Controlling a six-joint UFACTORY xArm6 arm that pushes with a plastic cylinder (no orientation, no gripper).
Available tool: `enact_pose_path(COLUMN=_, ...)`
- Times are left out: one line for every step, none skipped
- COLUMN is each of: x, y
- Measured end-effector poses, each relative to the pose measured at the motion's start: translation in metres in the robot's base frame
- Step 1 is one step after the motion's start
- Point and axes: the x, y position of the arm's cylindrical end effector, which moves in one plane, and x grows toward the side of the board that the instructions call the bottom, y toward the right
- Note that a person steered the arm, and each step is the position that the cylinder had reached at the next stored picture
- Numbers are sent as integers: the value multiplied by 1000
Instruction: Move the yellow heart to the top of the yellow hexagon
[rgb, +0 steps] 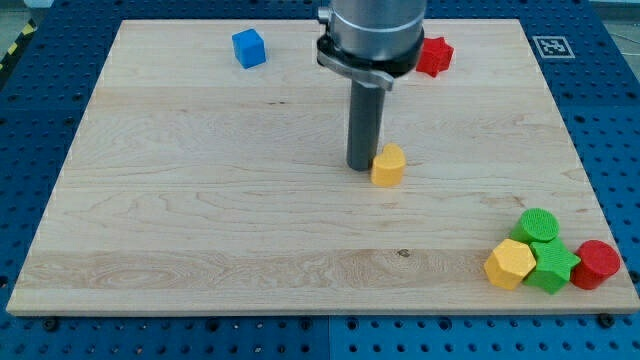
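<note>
**Q:** Camera view, single frame: where do the task items sit?

**A:** Yellow heart (388, 165) lies near board centre, slightly toward the view's right. My tip (361, 166) stands at its left edge, touching or nearly so; contact can't be confirmed. No jaws on this rig, just a bare rod, so it holds nothing. Yellow hexagon (510, 264) sits at the view's bottom right, leftmost of a tight cluster w/ the green cylinder (539, 225), green star (552, 268) and red cylinder (598, 264).

**Q:** Progress?

**A:** Judged early. Heart is well apart from the hexagon; the slot above the hexagon is open, but the green cylinder sits just to its right.

**Q:** Failure modes from here?

**A:** (1) Tip is left of the heart, so a straight push sends it right, not down-right; it could end level w/ its present row, too high. (2) Off-centre contact on a rounded lobe may spin the heart off the rod, and the tip slides past. (3) Overshoot near the goal would drive the heart into the green cylinder or hexagon and scatter the cluster, shifting the reference block itself. (4) A steep downward approach risks the rod clipping the hexagon.

**Q:** Other items?

**A:** Blue cube (249, 48) at top left, red star (434, 56) at top, partly behind the arm; both well clear. Wooden board (200, 200) otherwise bare.
</note>
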Motion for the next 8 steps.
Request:
enact_pose_path(x=2, y=55)
enact_pose_path(x=0, y=103)
enact_pose_path(x=-14, y=109)
enact_pose_path(x=-23, y=139)
enact_pose_path(x=0, y=150)
enact_pose_path(x=12, y=134)
enact_pose_path(x=27, y=114)
enact_pose_path(x=19, y=118)
